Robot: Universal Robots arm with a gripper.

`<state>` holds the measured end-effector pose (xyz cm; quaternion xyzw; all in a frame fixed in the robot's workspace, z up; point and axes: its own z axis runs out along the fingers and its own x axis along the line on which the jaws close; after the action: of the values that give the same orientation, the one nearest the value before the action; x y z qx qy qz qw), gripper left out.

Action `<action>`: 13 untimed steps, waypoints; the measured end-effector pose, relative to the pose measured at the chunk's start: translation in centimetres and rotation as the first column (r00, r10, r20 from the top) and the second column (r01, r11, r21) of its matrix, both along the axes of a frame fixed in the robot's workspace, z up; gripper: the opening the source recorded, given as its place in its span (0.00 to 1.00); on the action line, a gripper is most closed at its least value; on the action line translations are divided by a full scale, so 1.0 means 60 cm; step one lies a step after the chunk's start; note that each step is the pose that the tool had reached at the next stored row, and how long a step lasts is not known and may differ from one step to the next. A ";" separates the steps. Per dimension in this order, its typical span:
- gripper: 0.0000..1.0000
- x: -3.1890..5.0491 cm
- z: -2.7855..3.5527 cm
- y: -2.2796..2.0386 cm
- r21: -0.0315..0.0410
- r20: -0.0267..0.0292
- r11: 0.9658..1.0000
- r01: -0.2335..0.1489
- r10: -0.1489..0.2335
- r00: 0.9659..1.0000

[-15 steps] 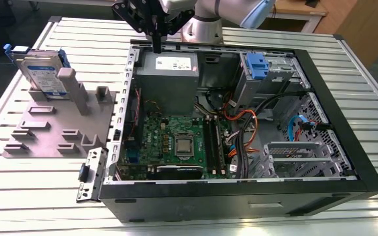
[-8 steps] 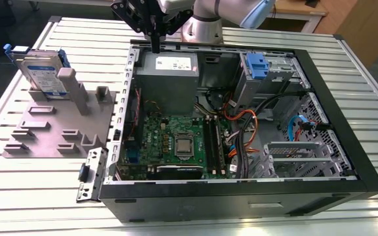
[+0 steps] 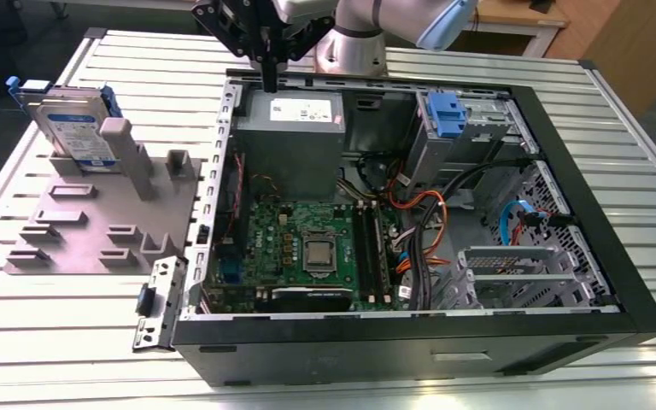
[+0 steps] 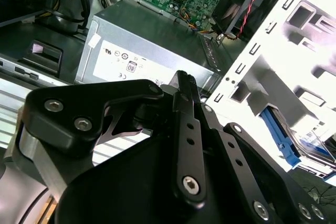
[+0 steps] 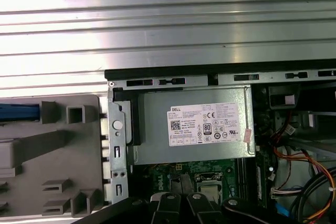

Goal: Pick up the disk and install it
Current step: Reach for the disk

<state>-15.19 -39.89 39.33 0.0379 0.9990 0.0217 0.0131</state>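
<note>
The disk [image 3: 74,126] stands upright in a slot at the far end of a grey holder block [image 3: 89,222], at the exterior view's left, beside the open computer case. It is silver with a white-and-blue label and a blue frame. My gripper [image 3: 271,75] hangs over the case's far rim, above the grey power supply [image 3: 291,128], well to the right of the disk. Its fingers are shut with nothing between them. In the second wrist view the gripper [image 4: 184,82] points at the power supply [image 4: 142,56], and the disk [image 4: 311,148] is off to one side. The disk's blue frame [image 5: 18,112] shows in the first wrist view.
The open case [image 3: 579,171] lies on a slatted metal table [image 3: 624,111]. Inside are the motherboard [image 3: 305,248], orange and black cables [image 3: 430,213] and a metal drive cage with a blue tab [image 3: 447,114]. The holder block carries several upright posts [image 3: 134,162].
</note>
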 end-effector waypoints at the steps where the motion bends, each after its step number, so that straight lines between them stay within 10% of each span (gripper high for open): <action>1: 0.11 -0.001 0.000 0.0000 0.000 0.000 1.000 0.000 0.000 1.000; 13: 0.11 -0.012 0.000 0.0000 0.000 0.000 1.000 0.000 0.000 1.000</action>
<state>-15.89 -39.89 39.33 0.0379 0.9990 0.0217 0.0131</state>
